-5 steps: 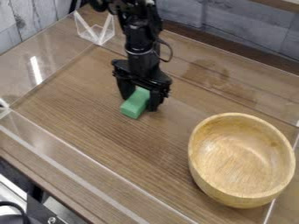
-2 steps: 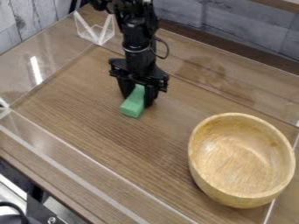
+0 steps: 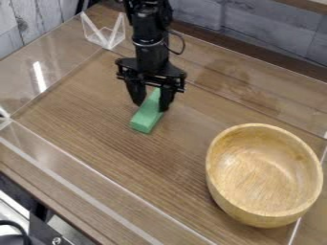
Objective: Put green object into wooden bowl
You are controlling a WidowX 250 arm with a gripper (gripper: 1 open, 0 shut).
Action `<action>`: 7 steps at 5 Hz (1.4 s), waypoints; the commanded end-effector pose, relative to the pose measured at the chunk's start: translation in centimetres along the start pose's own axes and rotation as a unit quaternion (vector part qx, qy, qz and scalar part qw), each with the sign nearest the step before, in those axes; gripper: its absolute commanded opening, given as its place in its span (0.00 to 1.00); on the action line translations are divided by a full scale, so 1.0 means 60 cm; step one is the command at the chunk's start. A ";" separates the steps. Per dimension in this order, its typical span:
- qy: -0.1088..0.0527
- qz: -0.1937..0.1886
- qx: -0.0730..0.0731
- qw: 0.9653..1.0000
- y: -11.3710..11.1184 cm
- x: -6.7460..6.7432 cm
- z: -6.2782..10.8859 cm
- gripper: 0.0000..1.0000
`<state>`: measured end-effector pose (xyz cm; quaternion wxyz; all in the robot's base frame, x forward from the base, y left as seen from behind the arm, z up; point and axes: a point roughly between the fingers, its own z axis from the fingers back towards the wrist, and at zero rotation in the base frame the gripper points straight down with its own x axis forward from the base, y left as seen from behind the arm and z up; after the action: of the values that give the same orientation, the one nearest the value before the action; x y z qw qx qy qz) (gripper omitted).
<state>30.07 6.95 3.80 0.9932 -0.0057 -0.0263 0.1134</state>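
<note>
We see the hand (image 3: 152,93) open around the green object (image 3: 148,116), its long axis tilted, well left of the wooden bowl (image 3: 265,173).

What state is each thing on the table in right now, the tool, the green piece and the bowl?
tool: pointing straight down, its jaws open around the far end of the green object
green object: not held, lying on the table between the open jaws
wooden bowl: upright on the table, empty, apart from the tool
</note>
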 end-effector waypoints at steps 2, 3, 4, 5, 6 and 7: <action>-0.038 -0.050 0.000 0.998 0.003 0.044 0.030 1.00; -0.032 -0.030 0.001 0.999 0.016 0.042 0.030 1.00; -0.020 -0.068 0.001 0.997 0.030 0.040 0.008 1.00; -0.015 -0.106 -0.001 0.994 0.046 0.041 0.001 0.00; -0.021 -0.117 -0.003 0.993 0.050 0.038 0.005 0.00; -0.029 -0.125 -0.007 0.992 0.053 0.035 0.021 0.00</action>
<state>30.87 9.86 3.10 0.9994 -0.0181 -0.0259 -0.0130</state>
